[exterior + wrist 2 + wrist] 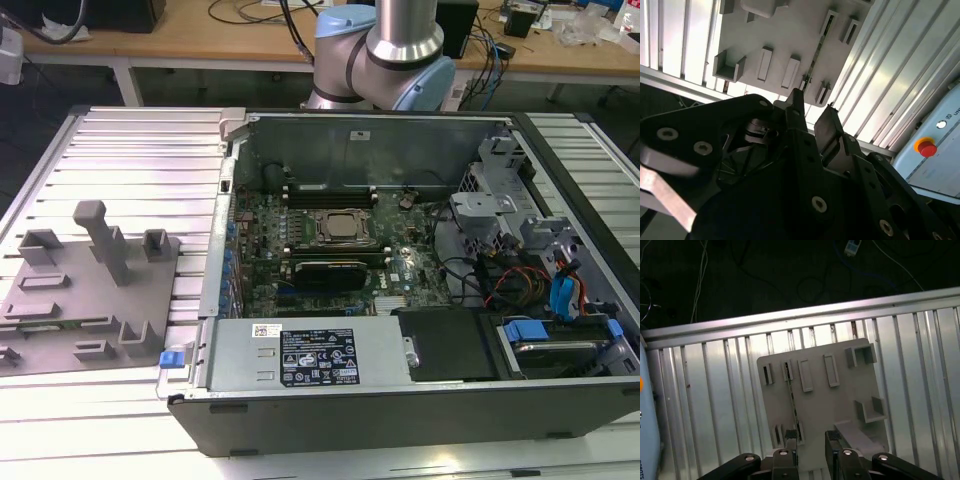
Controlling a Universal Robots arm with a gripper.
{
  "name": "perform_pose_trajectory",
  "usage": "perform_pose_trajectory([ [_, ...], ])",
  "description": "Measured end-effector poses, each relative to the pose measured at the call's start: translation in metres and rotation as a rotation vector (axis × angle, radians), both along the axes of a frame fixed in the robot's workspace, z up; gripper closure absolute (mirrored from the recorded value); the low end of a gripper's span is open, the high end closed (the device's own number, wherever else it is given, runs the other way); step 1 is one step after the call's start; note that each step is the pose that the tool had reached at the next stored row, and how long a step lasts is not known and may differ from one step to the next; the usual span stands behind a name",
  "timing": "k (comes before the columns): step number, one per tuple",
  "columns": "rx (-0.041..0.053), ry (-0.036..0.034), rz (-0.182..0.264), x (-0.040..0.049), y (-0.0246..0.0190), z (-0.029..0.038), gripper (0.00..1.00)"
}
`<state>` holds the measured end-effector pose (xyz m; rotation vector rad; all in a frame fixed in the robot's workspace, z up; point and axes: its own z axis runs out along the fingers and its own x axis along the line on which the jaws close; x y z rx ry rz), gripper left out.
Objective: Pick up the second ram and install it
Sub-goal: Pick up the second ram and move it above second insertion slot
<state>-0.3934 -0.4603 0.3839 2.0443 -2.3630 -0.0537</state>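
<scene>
First wrist view looks down on the grey holder tray [840, 405], which lies flat on the ribbed metal worktop [715, 390]. The second ram [794, 407] stands on its long edge in the tray, seated in small slotted posts at both ends, and shows as a thin greenish line. The claw [811, 452] hovers above the tray with its two black fingers [788, 460] parted and nothing between them. The ram's nearer end lines up with one finger rather than the gap. In the second wrist view the parted claw [813, 107] points toward the ram [815, 60] in the tray [785, 35]. In the exterior view the tray [60, 350] sits to the exterior view's left of the open computer case [420, 425].
</scene>
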Motion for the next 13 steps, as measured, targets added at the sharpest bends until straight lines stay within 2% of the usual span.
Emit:
perform_pose_trajectory([
  [13, 0.0, 0.0001, 0.0, 0.0, 0.0, -0.0155, 0.64],
])
